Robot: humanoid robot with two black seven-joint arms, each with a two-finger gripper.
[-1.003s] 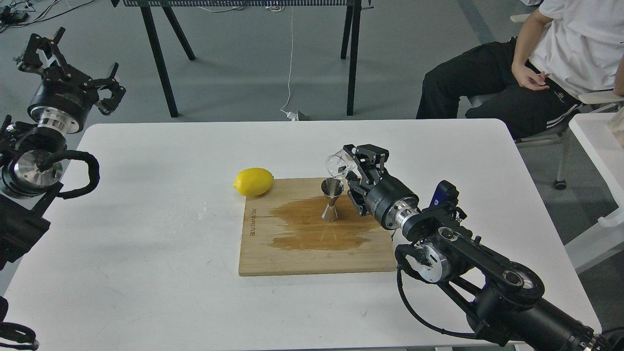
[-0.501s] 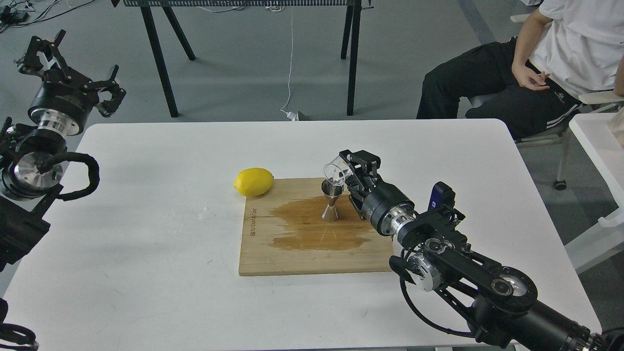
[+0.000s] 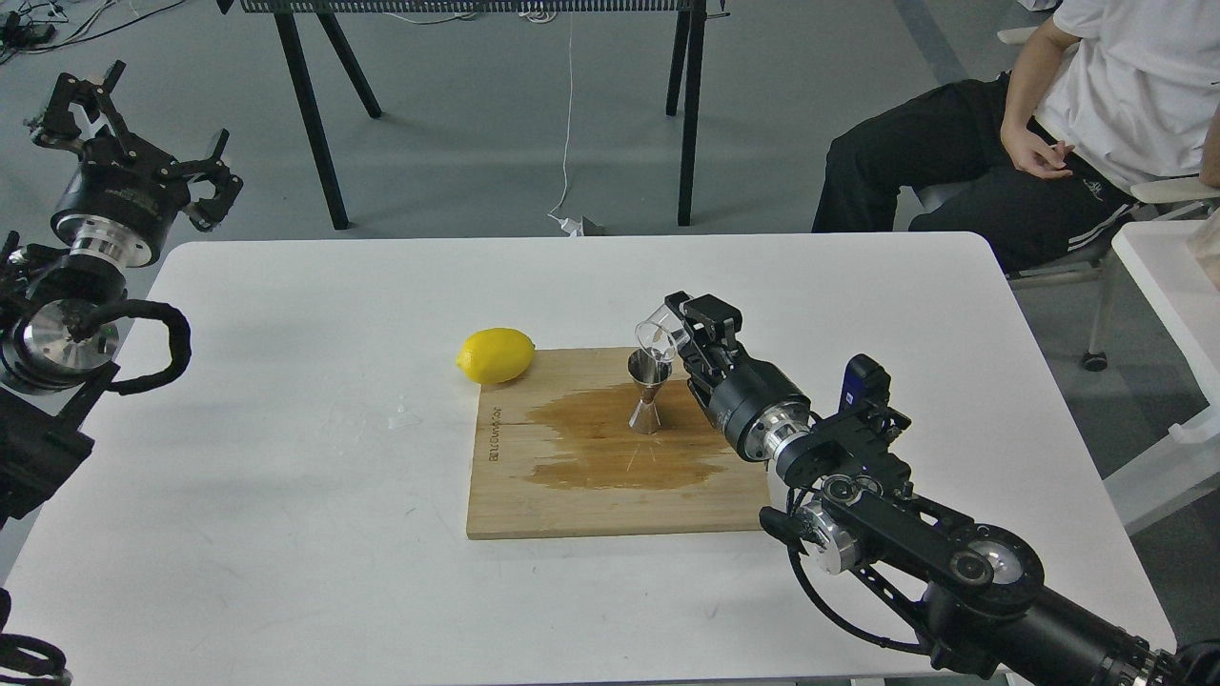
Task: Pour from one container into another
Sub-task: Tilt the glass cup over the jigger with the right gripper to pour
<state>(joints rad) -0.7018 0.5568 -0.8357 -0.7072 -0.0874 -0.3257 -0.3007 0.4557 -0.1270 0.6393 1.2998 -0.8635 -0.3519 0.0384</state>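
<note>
The steel jigger [image 3: 647, 392] stands upright on the wooden board [image 3: 610, 495], in the middle of a dark wet stain. Tilted over the jigger's open top is the small clear glass cup [image 3: 658, 335], its mouth pointing down and left toward the rim. My right gripper [image 3: 688, 329] is shut on the cup from the right side. My left gripper [image 3: 133, 119] hangs open off the table's far left corner, holding nothing.
A yellow lemon [image 3: 496, 354] lies at the board's back left corner. A small clear spill [image 3: 403, 417] sits on the white table [image 3: 286, 534] left of the board. A seated person [image 3: 1067, 124] is at the back right.
My right gripper has moved the cup a little down and left, closer over the jigger's mouth, and tilted it further. The left arm shifted only slightly.
</note>
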